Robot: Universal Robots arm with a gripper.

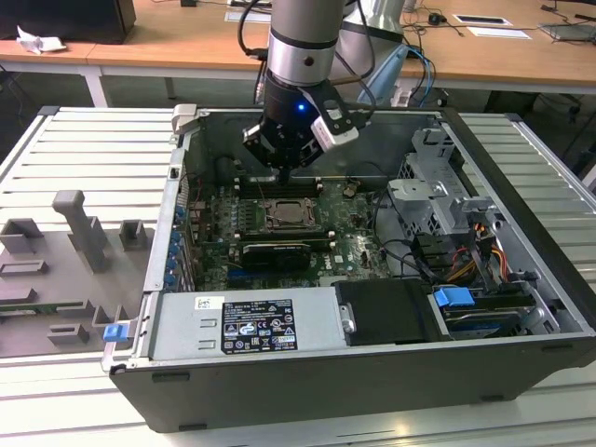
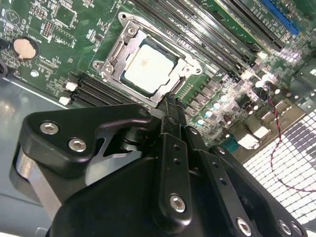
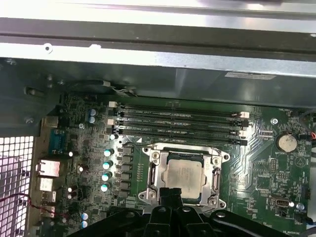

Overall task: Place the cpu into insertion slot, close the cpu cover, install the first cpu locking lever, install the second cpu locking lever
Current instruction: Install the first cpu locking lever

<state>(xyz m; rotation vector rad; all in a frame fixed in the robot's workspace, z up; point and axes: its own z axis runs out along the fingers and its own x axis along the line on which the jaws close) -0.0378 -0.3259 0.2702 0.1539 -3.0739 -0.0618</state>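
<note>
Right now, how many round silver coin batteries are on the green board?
1. The coin battery sits on the green board, near one end of the memory slots, apart from the cpu. The gripper may hide more.

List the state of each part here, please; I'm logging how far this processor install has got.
cpu: lying flat, framed in the cover's window.
cpu cover: down over the cpu's edges.
gripper: low inside the case, at the cover's edge.
computer case: on its side, open on top.
</note>
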